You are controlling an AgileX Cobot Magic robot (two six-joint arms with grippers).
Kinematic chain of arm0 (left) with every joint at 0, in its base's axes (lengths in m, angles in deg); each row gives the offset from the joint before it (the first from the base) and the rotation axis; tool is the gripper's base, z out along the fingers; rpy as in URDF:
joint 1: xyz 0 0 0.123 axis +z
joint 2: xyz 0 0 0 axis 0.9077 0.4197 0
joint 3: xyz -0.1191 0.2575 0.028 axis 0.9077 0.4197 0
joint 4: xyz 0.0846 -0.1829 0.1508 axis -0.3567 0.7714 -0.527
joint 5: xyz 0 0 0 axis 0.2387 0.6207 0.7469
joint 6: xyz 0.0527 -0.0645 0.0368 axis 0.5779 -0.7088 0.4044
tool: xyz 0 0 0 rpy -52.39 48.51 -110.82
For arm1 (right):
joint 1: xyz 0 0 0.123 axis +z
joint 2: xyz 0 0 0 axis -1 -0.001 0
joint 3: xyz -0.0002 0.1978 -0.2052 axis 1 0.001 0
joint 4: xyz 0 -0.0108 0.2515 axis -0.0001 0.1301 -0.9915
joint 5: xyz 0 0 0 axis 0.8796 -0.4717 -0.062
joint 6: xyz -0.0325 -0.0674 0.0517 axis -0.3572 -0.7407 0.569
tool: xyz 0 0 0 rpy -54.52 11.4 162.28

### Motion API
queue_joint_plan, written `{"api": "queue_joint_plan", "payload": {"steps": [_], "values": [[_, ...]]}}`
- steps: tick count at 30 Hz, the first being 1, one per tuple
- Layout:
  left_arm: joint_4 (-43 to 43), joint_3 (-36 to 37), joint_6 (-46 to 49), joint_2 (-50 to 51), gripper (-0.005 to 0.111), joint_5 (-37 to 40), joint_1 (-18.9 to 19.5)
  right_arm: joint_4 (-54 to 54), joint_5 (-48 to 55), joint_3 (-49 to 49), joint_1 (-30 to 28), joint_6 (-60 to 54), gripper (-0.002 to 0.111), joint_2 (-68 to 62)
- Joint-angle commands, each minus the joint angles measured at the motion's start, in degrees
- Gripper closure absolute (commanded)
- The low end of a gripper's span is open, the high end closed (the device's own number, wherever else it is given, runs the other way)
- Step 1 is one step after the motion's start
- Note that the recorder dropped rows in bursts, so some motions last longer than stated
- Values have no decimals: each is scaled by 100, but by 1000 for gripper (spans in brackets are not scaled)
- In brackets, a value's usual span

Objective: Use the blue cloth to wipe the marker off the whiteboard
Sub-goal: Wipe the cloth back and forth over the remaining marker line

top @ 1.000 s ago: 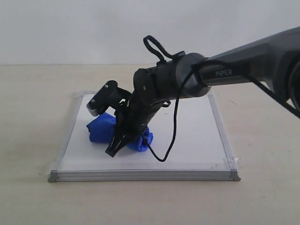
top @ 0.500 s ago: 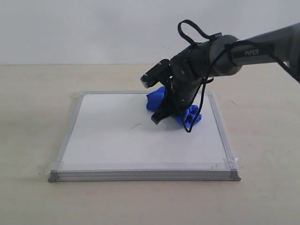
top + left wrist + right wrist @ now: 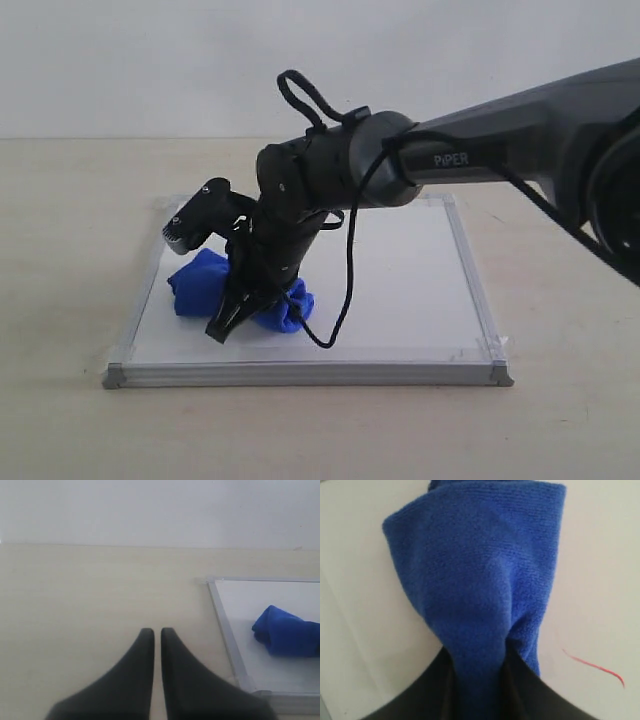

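The whiteboard lies flat on the table, silver-framed. My right gripper reaches across to its front-left part, shut on the blue cloth, which is pressed against the board. In the right wrist view the cloth bunches out from between the fingers of this gripper. A thin reddish marker line shows on the board just beside the cloth. The arm hides the marker in the exterior view. My left gripper hovers over the bare table beside the board's left edge, fingers together and holding nothing.
A black cable loops down from the right arm over the board. Clear tape sits at the board's front-right corner. A pale wall stands behind the beige table.
My right gripper swept the cloth from the board's front left to its back right, then back again to the front left, slightly further left than a second ago.
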Motion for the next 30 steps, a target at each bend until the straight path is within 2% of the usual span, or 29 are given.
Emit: {"api": "queue_joint_plan", "payload": {"steps": [1,3,6,11,18,21,24,27,30], "values": [[-19,21,-41,-17,102,-22,7,1991,59,119,-582,1977,108,-486],[-19,21,-41,-17,102,-22,7,2448,94,119,-876,2594,108,-486],[-19,21,-41,-17,102,-22,7,2638,396,-13,-1146,2881,108,-458],[-19,21,-41,-17,102,-22,7,2358,499,-134,-1160,2919,108,-458],[-19,21,-41,-17,102,-10,7,-576,584,-169,-396,32,108,-490],[-19,21,-41,-17,102,-10,7,-1324,667,-224,-115,-772,108,-423],[-19,21,-41,-17,102,-10,7,-1661,612,-224,-30,-995,108,-313],[-19,21,-41,-17,102,-10,7,-1401,562,-213,-111,-823,108,-212],[-19,21,-41,-17,102,-10,7,-194,343,-213,-398,454,108,-186]]}}
